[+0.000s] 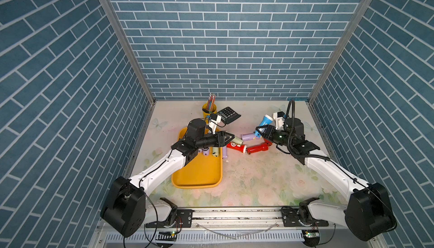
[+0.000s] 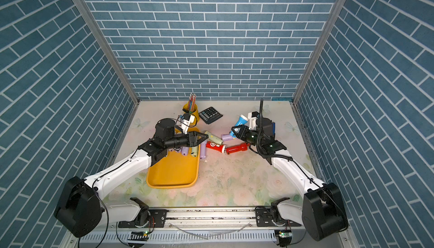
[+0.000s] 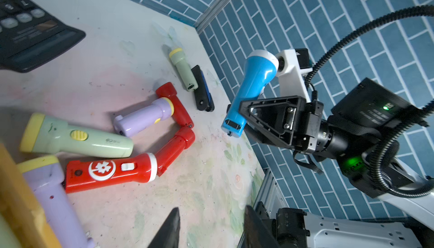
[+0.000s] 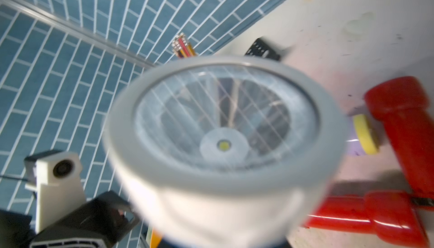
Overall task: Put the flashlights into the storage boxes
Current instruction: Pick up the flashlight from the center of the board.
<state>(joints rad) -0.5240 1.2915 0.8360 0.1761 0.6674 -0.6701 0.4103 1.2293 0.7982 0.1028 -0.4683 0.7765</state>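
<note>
While the right gripper (image 3: 236, 115) is clamped on the handle of the one blue torch (image 3: 256, 80), held clear of the table (image 1: 258, 176) with its lens filling the right wrist view, the left gripper (image 1: 231, 137) hovers at the far right corner of the tray (image 1: 197, 181), its jaws a little apart with nothing between them. Seven torches lie outside the tray: a badged red torch (image 3: 110, 170); two plain red torches (image 3: 176, 146) (image 3: 175, 103), head to tail; a big green torch (image 3: 77, 138); a far green torch (image 3: 184, 70) beside the one stapler (image 3: 203, 89); a short lilac torch (image 3: 143, 117); a long lilac torch (image 3: 56, 200) just beside the tray's right rim. At the tray's far end a lilac torch (image 1: 206, 151) and a green torch (image 1: 215, 151) lie side by side; the arm hides most of another lilac torch further left. One calculator (image 1: 228, 115) and one pencil cup (image 1: 209, 112) stand at the back. The badge is a white disc with a flower; the big green torch has grey print too small to read.
</note>
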